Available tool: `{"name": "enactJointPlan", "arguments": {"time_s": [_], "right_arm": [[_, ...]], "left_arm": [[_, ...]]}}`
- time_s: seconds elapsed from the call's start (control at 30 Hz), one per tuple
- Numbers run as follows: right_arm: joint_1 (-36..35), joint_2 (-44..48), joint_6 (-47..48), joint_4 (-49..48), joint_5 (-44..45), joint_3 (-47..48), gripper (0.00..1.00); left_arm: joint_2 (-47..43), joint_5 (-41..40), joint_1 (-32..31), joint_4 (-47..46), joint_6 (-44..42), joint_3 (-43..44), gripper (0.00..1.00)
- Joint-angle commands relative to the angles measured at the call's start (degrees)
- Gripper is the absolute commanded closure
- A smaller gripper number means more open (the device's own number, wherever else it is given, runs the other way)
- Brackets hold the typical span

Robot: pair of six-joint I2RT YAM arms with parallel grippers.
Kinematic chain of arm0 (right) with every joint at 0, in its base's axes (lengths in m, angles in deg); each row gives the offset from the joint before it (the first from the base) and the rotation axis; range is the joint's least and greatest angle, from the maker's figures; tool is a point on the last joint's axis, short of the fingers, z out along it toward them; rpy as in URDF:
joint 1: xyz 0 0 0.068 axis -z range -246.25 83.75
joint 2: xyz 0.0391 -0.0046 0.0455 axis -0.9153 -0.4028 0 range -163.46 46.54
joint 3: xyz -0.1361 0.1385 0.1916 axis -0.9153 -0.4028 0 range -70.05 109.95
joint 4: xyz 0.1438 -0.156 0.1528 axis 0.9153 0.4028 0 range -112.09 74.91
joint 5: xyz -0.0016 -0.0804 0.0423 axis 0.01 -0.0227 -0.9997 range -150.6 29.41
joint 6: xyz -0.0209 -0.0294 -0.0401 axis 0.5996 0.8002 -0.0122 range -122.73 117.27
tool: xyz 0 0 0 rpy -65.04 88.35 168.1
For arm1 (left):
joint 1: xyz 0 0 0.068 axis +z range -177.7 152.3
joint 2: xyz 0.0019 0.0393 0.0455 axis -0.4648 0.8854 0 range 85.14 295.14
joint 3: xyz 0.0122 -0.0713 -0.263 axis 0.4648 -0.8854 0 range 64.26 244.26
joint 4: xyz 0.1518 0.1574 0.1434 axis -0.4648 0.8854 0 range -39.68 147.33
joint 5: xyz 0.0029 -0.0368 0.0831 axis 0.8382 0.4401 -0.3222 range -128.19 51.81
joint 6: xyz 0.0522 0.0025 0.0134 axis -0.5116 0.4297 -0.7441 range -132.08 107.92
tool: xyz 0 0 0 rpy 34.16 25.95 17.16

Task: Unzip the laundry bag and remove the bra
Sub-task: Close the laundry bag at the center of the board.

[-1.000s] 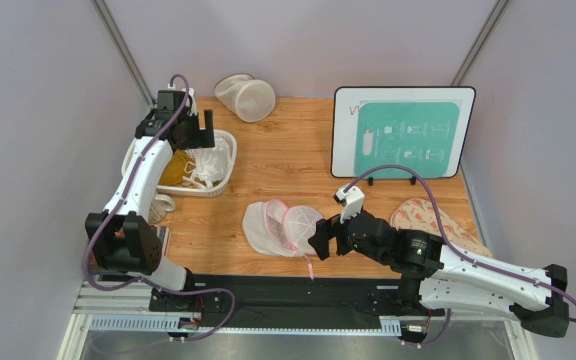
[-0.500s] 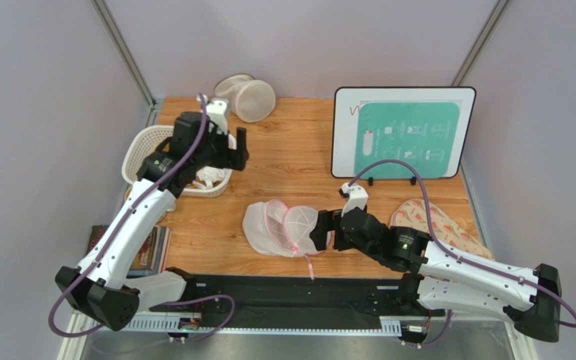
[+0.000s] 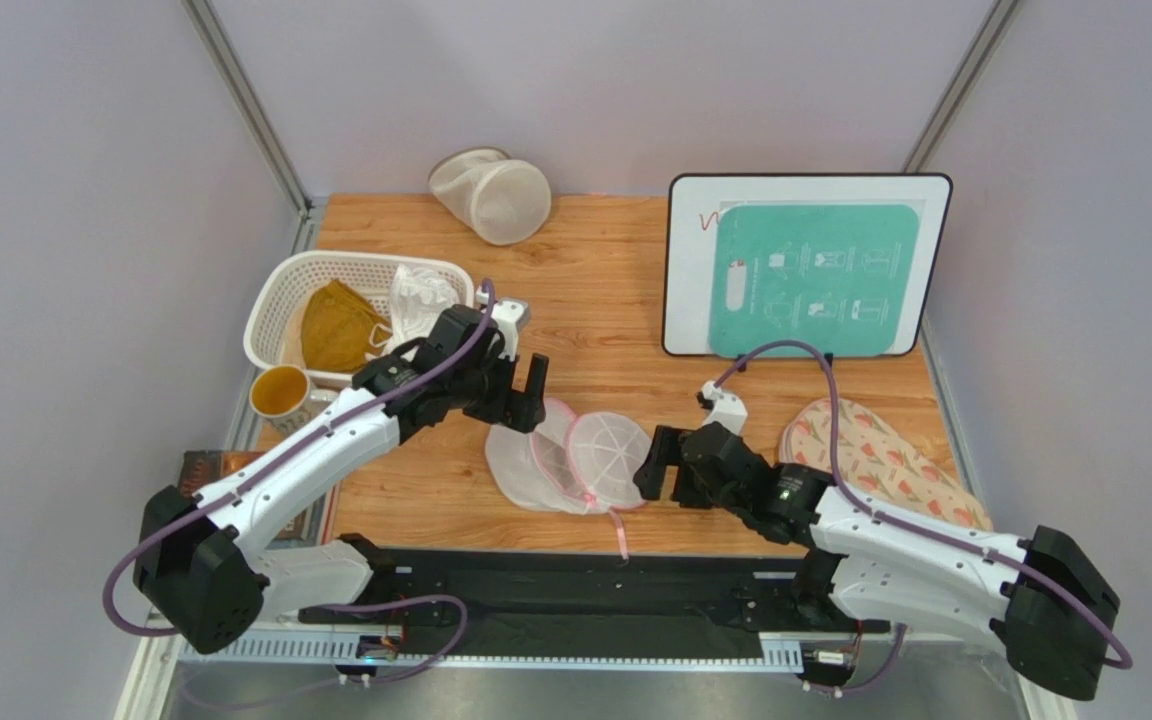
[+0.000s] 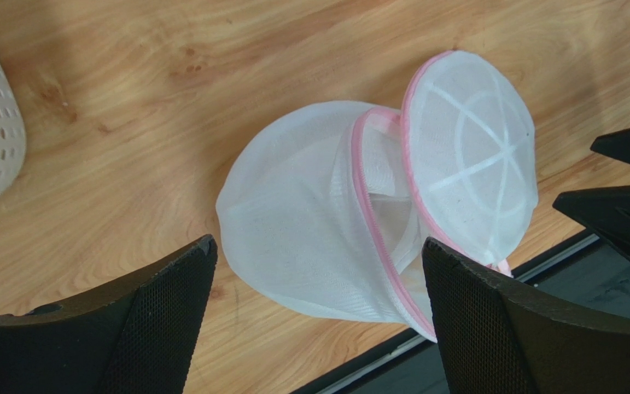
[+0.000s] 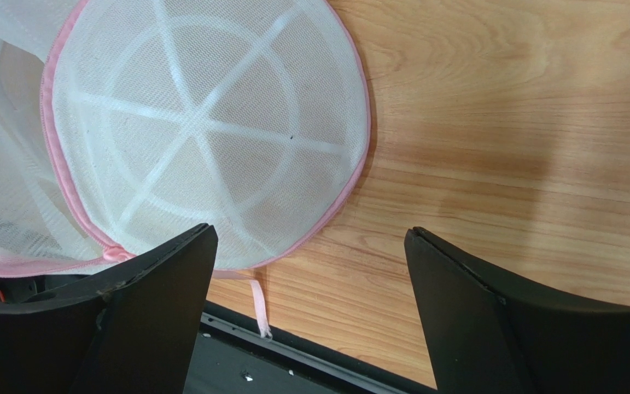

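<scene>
laundry bag (image 3: pixel 567 458) hemmed by left hand (image 3: pixel 524 399) and right hand (image 3: pixel 656 465), table (image 3: pixel 605 323) open behind up to sign board (image 3: pixel 805 264)

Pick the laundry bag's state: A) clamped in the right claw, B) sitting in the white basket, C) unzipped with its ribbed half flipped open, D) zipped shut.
C: the laundry bag gapes along its pink zipper trim, with the ribbed half swung aside on the wood.
</scene>
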Motion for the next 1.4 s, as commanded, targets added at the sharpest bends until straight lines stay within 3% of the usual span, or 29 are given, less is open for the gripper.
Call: {"name": "enactJointPlan", "arguments": {"time_s": [0.0,0.17,0.27,0.3,0.37,0.4,0.57,0.77,0.87,0.93,0.97,1.03,1.37], "right_arm": [[0.9,-2.9,-2.9,-10.7,-2.4,-1.5,0.10],[1.0,-10.3,-2.5,-13.7,-3.6,-0.3,0.16],[1.0,-13.0,-2.9,-16.0,-4.5,0.1,0.23],[0.9,-14.4,-3.0,-16.5,-4.8,0.0,0.25],[1.0,-15.5,-3.2,-17.9,-5.0,-0.2,0.28],[1.0,-16.0,-3.3,-18.4,-5.0,-0.4,0.31],[0.9,-17.4,-2.5,-20.8,-4.7,-0.5,0.39],[1.2,-21.2,-1.8,-25.2,-6.1,-0.2,0.56],[1.2,-23.2,-2.0,-26.9,-7.1,-0.1,0.64],[1.2,-23.6,-2.0,-27.3,-7.5,0.0,0.76],[1.2,-23.8,-1.9,-27.3,-7.6,0.0,0.89],[1.2,-23.6,-1.2,-27.0,-7.3,0.1,0.99],[1.2,-19.5,5.1,-23.8,-7.5,1.9,1.00]], "left_arm": [[0.8,1.2,-0.2,-5.3,2.0,-3.3,0.00],[2.3,-2.4,-0.2,-5.5,2.2,-7.3,0.10],[2.2,-4.9,-0.2,-6.4,3.8,-10.3,0.25],[2.2,-5.2,-0.2,-6.9,4.2,-11.5,0.34],[2.3,-4.9,-0.2,-8.0,5.1,-13.4,0.39],[2.6,-4.5,-0.2,-9.1,5.2,-13.9,0.48],[4.1,-3.5,-0.2,-10.3,5.6,-15.8,0.69],[4.4,-2.9,-0.2,-12.2,6.0,-17.6,1.00],[4.9,-1.5,-0.2,-12.9,6.1,-18.4,1.00],[5.5,-1.1,-0.2,-13.6,6.1,-18.7,1.00],[5.8,-0.8,-0.2,-14.2,6.0,-19.0,1.00],[6.2,-0.3,-0.2,-14.9,5.9,-19.3,1.00],[9.0,4.8,-0.1,-22.8,5.6,-22.1,1.00]]}}
